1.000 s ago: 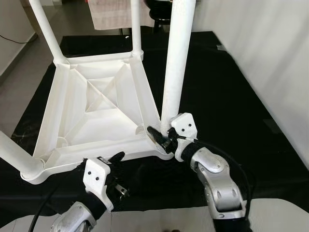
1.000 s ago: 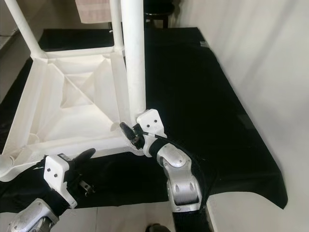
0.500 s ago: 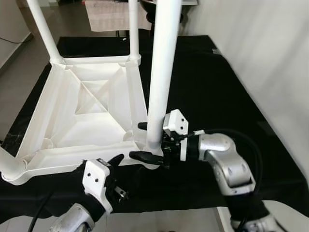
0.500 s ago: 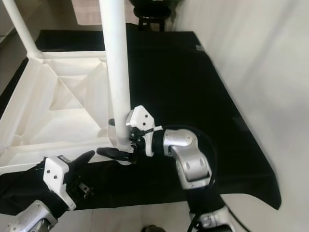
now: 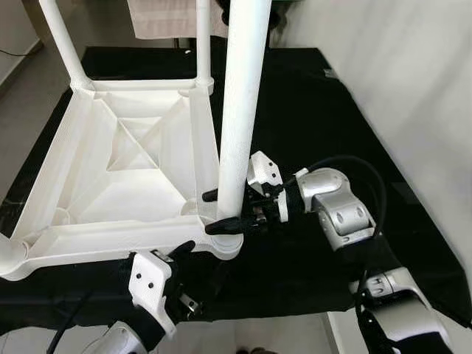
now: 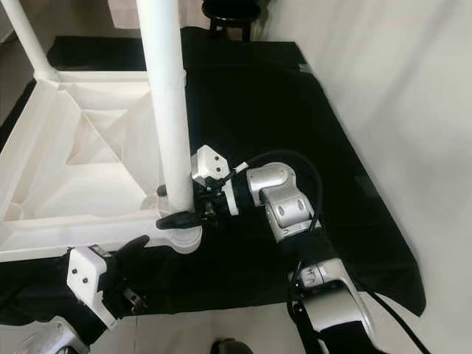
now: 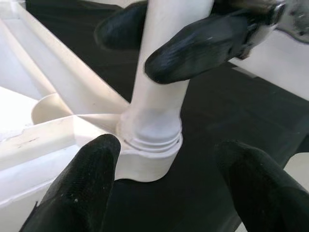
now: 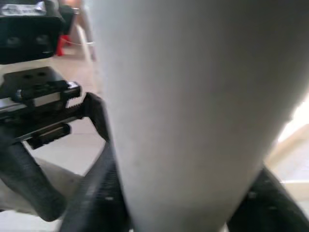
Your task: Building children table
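Right gripper (image 5: 221, 212) swung sideways, clasping table leg (image 5: 240, 103)

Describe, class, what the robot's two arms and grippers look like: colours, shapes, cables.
Both arms are built of rounded silver segments with black joints. Each wrist carries an angular white housing with small screw holes. The right gripper and left gripper each have two long, matte black fingers with rounded tips. A black cable loops over the right arm.
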You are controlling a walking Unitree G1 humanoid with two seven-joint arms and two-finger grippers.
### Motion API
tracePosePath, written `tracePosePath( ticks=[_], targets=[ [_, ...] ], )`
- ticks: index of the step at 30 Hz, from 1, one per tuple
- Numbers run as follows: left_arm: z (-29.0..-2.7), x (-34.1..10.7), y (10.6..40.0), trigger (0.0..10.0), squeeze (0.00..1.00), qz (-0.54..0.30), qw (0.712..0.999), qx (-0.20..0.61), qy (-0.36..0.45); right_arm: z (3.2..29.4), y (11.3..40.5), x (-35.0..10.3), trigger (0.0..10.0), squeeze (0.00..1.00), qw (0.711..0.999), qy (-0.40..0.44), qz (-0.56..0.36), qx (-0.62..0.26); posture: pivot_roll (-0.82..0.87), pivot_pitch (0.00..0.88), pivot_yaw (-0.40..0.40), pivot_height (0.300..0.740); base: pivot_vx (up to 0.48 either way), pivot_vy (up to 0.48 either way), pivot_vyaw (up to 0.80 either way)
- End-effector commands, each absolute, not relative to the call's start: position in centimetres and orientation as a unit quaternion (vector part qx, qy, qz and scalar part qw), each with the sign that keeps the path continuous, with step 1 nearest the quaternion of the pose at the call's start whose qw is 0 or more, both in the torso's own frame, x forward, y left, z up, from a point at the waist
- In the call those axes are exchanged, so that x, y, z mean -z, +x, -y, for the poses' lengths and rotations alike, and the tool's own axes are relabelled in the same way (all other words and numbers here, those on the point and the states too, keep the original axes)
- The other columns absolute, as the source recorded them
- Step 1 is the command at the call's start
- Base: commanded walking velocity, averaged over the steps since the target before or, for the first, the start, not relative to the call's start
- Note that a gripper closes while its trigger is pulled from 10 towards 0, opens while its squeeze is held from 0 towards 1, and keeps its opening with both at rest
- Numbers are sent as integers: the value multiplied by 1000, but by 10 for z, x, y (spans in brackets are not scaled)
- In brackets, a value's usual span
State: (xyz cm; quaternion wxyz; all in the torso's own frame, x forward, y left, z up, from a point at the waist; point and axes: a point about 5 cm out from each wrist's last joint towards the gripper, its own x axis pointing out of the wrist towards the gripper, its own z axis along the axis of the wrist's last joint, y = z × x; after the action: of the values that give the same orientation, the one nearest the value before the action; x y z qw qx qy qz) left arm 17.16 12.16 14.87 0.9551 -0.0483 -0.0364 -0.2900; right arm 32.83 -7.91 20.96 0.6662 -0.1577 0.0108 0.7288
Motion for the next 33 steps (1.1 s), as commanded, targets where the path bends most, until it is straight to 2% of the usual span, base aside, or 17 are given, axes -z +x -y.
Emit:
tracePosePath(
  ticks=[1, 5, 7, 8, 9, 11, 13, 14, 15, 20, 23, 27, 28, 30, 31, 32, 33],
  targets=[
    [-118, -149, 168, 10000, 0, 32, 955, 291, -51, 80, 331, -204, 0, 0, 664, -167, -16, -729, -121, 211, -115, 740, 0, 0, 0],
    [-118, -149, 167, 10000, 0, 32, 955, 291, -52, 86, 333, -201, 0, 0, 675, -167, -15, -718, -122, 210, -115, 740, 0, 0, 0],
    [-118, -149, 167, 10000, 0, 32, 955, 291, -53, 99, 332, -199, 0, 0, 726, -156, -7, -669, -147, 203, -122, 740, 0, 0, 0],
    [-118, -149, 167, 10000, 0, 32, 955, 291, -53, 99, 332, -199, 0, 0, 726, -156, -7, -669, -147, 203, -122, 740, 0, 0, 0],
    [-118, -149, 168, 10000, 0, 33, 955, 290, -54, 105, 328, -196, 0, 0, 757, -145, -7, -637, -158, 202, -123, 740, 0, 0, 0],
    [-118, -149, 168, 10000, 0, 33, 955, 290, -54, 109, 325, -194, 0, 0, 775, -139, -9, -616, -161, 201, -123, 740, 0, 0, 0],
    [-121, -148, 171, 10000, 0, 34, 955, 289, -53, 111, 299, -158, 0, 0, 918, -89, -73, -379, -199, 190, -112, 740, 0, 0, 0],
    [-121, -148, 171, 10000, 0, 34, 955, 289, -53, 111, 299, -158, 0, 0, 918, -89, -73, -379, -199, 190, -112, 740, 0, 0, 0],
    [-123, -148, 172, 10000, 0, 34, 955, 289, -53, 122, 280, -144, 0, 0, 955, -75, -115, -262, -199, 190, -112, 740, 0, 0, 0],
    [-124, -145, 176, 10000, 0, 32, 954, 293, -52, 114, 263, -138, 0, 0, 950, -119, -108, -267, -224, 169, -89, 740, 0, 0, 0],
    [-125, -143, 183, 10000, 0, 33, 954, 293, -50, 107, 288, -140, 0, 0, 958, -112, -89, -249, -200, 134, -96, 740, 0, 0, 0],
    [-128, -143, 184, 10000, 0, 36, 959, 276, -47, 100, 290, -141, 0, 0, 956, -100, -102, -256, -195, 128, -94, 740, 0, 0, 0],
    [-129, -143, 185, 10000, 0, 37, 960, 274, -48, 99, 291, -141, 10000, 0, 953, -100, -107, -265, -200, 128, -93, 740, 0, 0, 0],
    [-129, -143, 186, 10000, 0, 37, 960, 274, -48, 98, 290, -142, 10000, 0, 953, -99, -111, -262, -200, 128, -93, 740, 0, 0, 0],
    [-129, -143, 186, 10000, 0, 37, 959, 277, -48, 96, 290, -145, 10000, 890, 952, -91, -110, -272, -198, 125, -92, 740, 0, 0, 0],
    [-129, -143, 186, 10000, 0, 37, 959, 277, -48, 96, 290, -145, 10000, 890, 952, -91, -110, -272, -198, 125, -92, 740, 0, 0, 0],
    [-128, -143, 186, 10000, 0, 37, 958, 280, -48, 92, 291, -150, 10000, 1000, 948, -76, -99, -292, -195, 129, -92, 740, 0, 0, 0]
  ],
)
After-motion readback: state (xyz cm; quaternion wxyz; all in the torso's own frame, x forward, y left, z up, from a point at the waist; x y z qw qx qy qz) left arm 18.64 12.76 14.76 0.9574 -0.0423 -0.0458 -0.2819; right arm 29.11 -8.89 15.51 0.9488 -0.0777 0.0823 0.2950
